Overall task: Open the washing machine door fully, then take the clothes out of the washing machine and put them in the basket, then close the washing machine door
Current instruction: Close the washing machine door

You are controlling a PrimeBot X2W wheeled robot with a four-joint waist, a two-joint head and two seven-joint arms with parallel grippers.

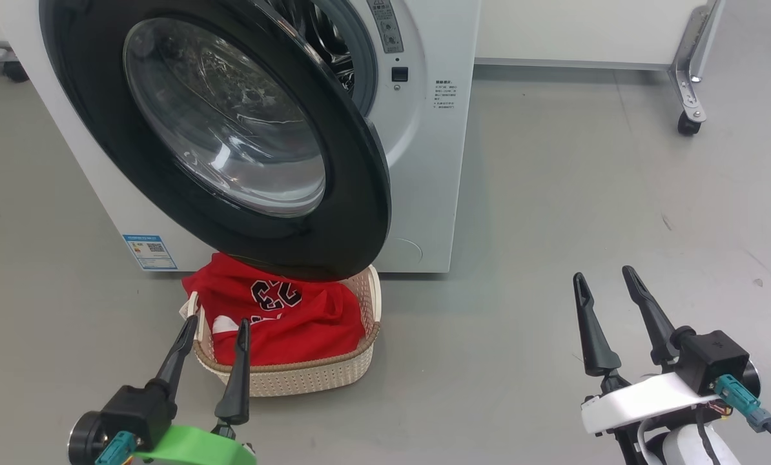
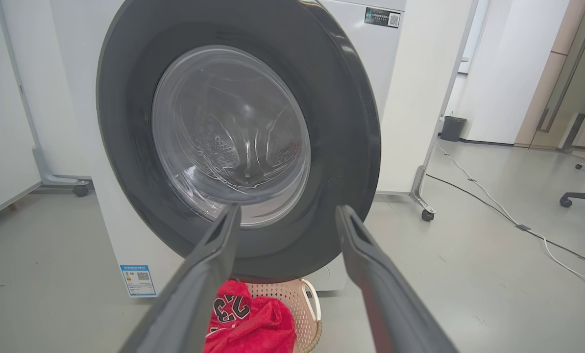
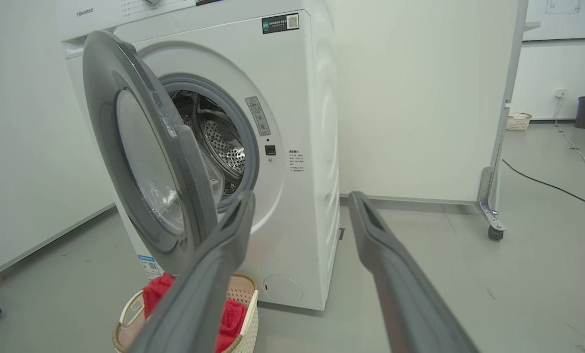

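The washing machine (image 1: pixel 424 168) is cut off by the head view's top edge, and so is the upper part of its door (image 1: pixel 359 194). The door stands in front of the opening and hides most of the drum (image 1: pixel 324 39). The far end of the basket (image 1: pixel 308 378), on the floor before the washing machine, lies under the door, which also covers the top of the clothes (image 1: pixel 314 323). The blue sticker (image 1: pixel 149 251) at the washing machine's lower corner is too small to read.

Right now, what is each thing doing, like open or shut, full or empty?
washing machine door, partly open, hanging over the basket.
washing machine, open; no clothes seen inside.
clothes, piled in the basket.
basket, on the floor, holding the clothes.
left claw, open, empty.
right claw, open, empty.
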